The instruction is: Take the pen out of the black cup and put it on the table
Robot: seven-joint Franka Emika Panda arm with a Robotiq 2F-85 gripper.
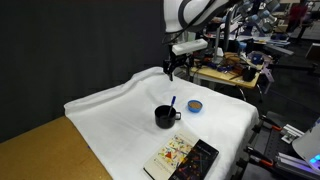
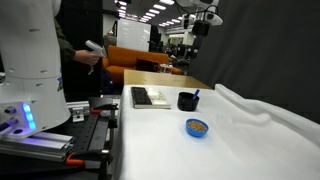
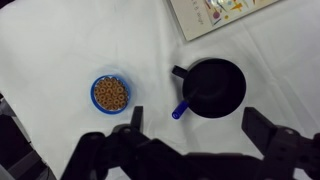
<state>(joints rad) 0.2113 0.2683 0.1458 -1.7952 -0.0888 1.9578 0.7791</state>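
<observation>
Gripper point(image 1: 170, 70) hangs high above the cup point(image 1: 165, 117), jaws wide apart, empty. Pen point(image 3: 181, 109) leans in the cup, poking over its rim.

The arm point(image 1: 190, 14) is glossy white, built of smooth rounded segments with darker bands at the joints. Its wrist ends in a pale boxy block carrying a matt black gripper point(image 1: 172, 68). In the wrist view, the two fingers point(image 3: 135, 122) are chunky, angular and black.

Wrinkled matt white cloth covers the table point(image 1: 110, 115) (tan wood at one edge); black cup point(image 3: 214, 87) glossy.
</observation>
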